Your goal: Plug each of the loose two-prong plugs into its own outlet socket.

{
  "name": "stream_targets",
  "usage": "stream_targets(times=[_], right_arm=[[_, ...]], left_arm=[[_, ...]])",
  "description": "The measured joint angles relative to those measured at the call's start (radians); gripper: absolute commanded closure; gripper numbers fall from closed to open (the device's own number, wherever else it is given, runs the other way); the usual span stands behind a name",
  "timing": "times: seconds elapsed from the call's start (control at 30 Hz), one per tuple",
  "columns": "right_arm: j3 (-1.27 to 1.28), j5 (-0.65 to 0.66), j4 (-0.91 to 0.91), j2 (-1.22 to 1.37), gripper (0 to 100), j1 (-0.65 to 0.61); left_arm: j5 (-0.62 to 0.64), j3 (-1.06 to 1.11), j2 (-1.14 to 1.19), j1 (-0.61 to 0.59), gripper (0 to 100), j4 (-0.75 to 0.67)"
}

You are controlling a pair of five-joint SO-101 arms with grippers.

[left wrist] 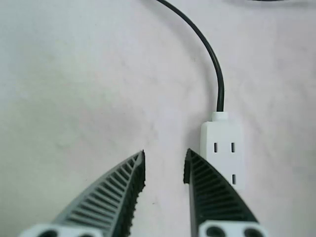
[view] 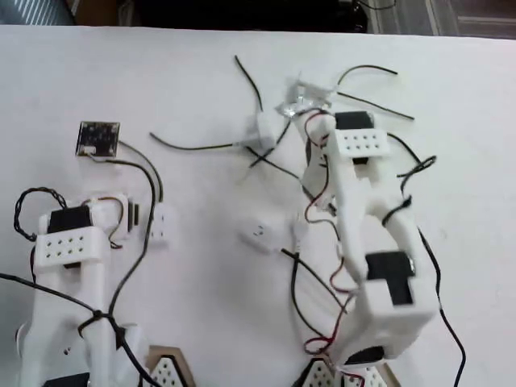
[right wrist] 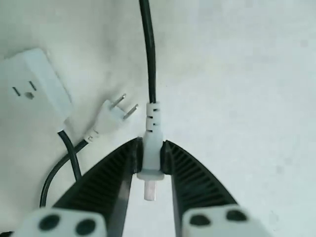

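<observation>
Cords [view: 193,147], thin and black, loop across the white tabletop [view: 201,72] around both arms. The right end effector [right wrist: 151,144] is clenched on a white two-prong plug [right wrist: 151,123]. Its fingers pinch the plug body from both sides, the black lead runs straight away from the fingertips, and one metal prong pokes back between the fingers toward the wrist. Just beside that grip lies a second plug [right wrist: 111,117], flat on the tabletop, with both prongs bare and angled toward the held lead without touching it. A white socket block [right wrist: 34,84] sits near it, face up, with its own cord curving past the second plug. In the high view the right arm [view: 363,201] stretches to the far side of the tabletop, where the tangle is thickest.

The left end effector [left wrist: 165,157] is released, its ribbed fingers parted over the tabletop. An outlet socket [left wrist: 222,143] lies just beside one finger, outside the gap, slots up, and that finger covers one corner of it. Its cord arcs away from the far end. In the high view this socket [view: 161,222] lies beside the left arm [view: 72,242], with a black lead running next to it. The small dark circuit board [view: 98,139] is the left arm's own wrist camera. Two small white cord ends [view: 260,236] sit mid-tabletop between the arms, too blurred to identify.
</observation>
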Motion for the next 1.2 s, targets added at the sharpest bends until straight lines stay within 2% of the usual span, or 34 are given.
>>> stream_targets(times=[0.1, 0.3, 0.57, 0.8, 0.9, 1.2], right_arm=[[0.000, -0.032, 0.048, -0.157, 98.1, -0.015], [0.043, -0.129, 0.075, -0.397, 98.1, -0.097], [0.163, -0.218, 0.074, -0.706, 98.1, -0.221], [0.348, -0.242, -0.063, -0.933, 98.1, -0.245], [0.451, -0.296, -0.149, -1.014, 98.1, -0.265], [0.700, -0.446, -0.381, -1.237, 98.1, -0.489]], left_arm=[[0.000, -0.046, 0.000, 0.011, 86, 0.020], [0.000, -0.196, 0.000, 0.107, 86, 0.155], [0.064, -0.321, 0.000, 0.161, 86, 0.256], [0.066, -0.333, -0.002, 0.227, 86, 0.267], [0.066, -0.345, -0.038, 0.265, 86, 0.267], [0.087, -0.347, -0.333, 0.385, 85, 0.262]])
